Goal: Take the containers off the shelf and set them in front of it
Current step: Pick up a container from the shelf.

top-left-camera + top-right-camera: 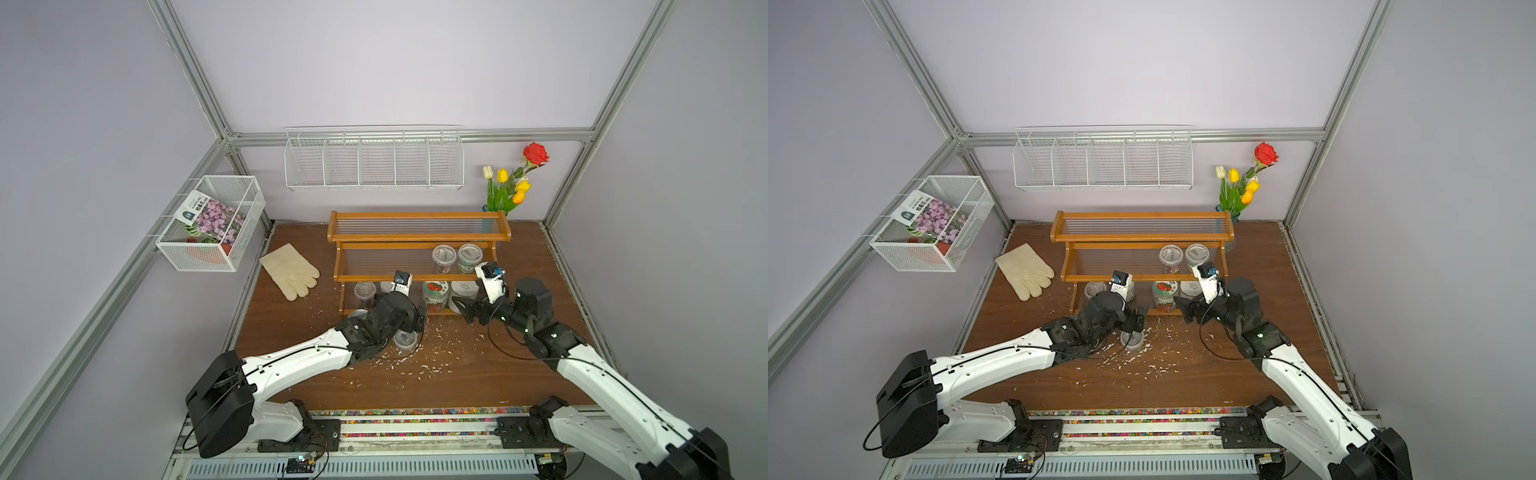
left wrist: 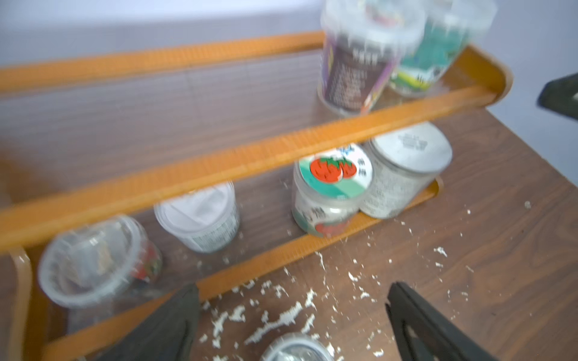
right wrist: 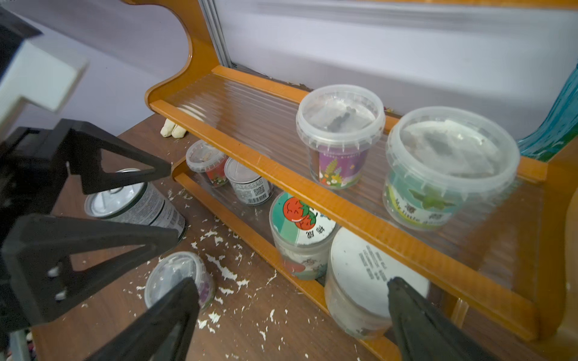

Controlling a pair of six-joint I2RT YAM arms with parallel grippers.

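Observation:
The wooden shelf holds two clear tubs on its middle tier. Its bottom tier carries a clear tub, a tin, the red-fruit jar and the white-lidded jar. In front of the shelf, a tin and a clear tub stand on the table. My left gripper hangs open just above that tub, holding nothing. My right gripper is open too, raised in front of the shelf, one finger before the white-lidded jar.
A cream glove lies left of the shelf. White flakes litter the brown table. A blue vase of flowers stands behind the shelf's right end. Wire baskets hang on the walls.

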